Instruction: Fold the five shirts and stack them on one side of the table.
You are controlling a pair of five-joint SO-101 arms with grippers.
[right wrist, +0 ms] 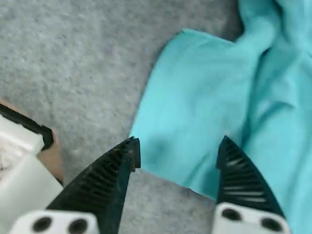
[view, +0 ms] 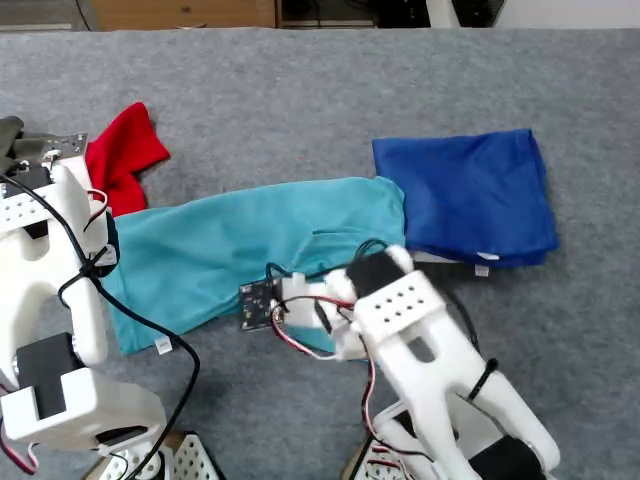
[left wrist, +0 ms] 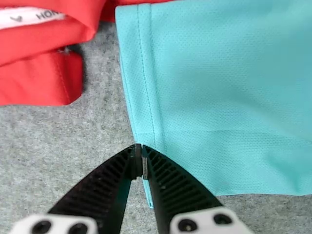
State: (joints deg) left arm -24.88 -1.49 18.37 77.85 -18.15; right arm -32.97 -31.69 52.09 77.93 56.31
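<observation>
Teal shirt [view: 250,245] lies mid-table [view: 300,90] — left gripper [left wrist: 140,163] pinched shut on its hem, right gripper [right wrist: 178,151] spread over the near edge. Best to seat that grip fully, then lift both evenly.

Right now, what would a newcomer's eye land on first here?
A long teal shirt lies spread across the middle of the gray table, with a folded blue shirt at its right end and a crumpled red shirt at its left. The left tool is pinched shut on the teal shirt's hem; the right tool hangs open over its near edge.
</observation>
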